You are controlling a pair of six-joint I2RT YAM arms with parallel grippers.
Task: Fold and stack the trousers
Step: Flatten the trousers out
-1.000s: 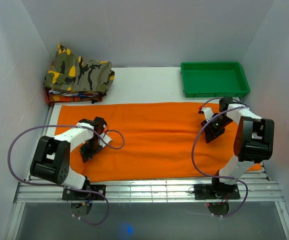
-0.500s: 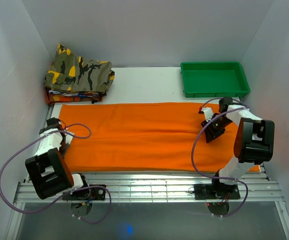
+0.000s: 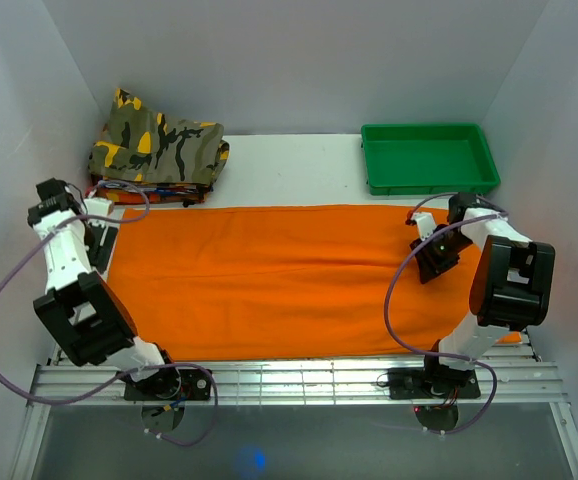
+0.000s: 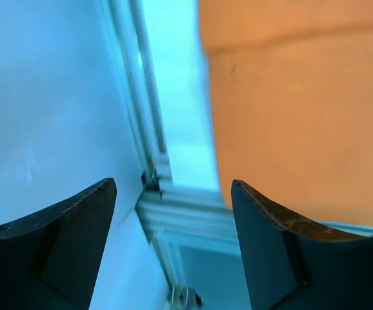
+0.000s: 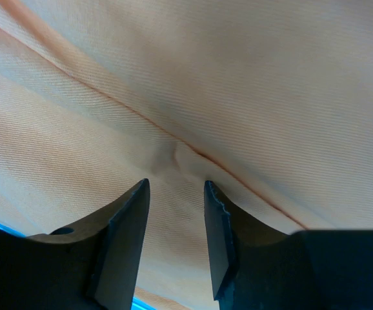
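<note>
While the large, bright-orange soft fabric trousers (image 3: 279, 280) lie flat across mid-frame, the left gripper (image 4: 173, 184), its arm doubled up at the left edge, gapes wide beside them. At right, the right gripper (image 5: 175, 184) points down at a seam, narrowly parted and perhaps touching.

Trousers (image 3: 269, 280) end behind right arm (image 3: 509, 285)

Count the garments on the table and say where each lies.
2 distinct: the orange trousers spread flat across the middle, and a folded camouflage garment at the far-left corner. Coloured edges under it may be further folded pieces.
</note>
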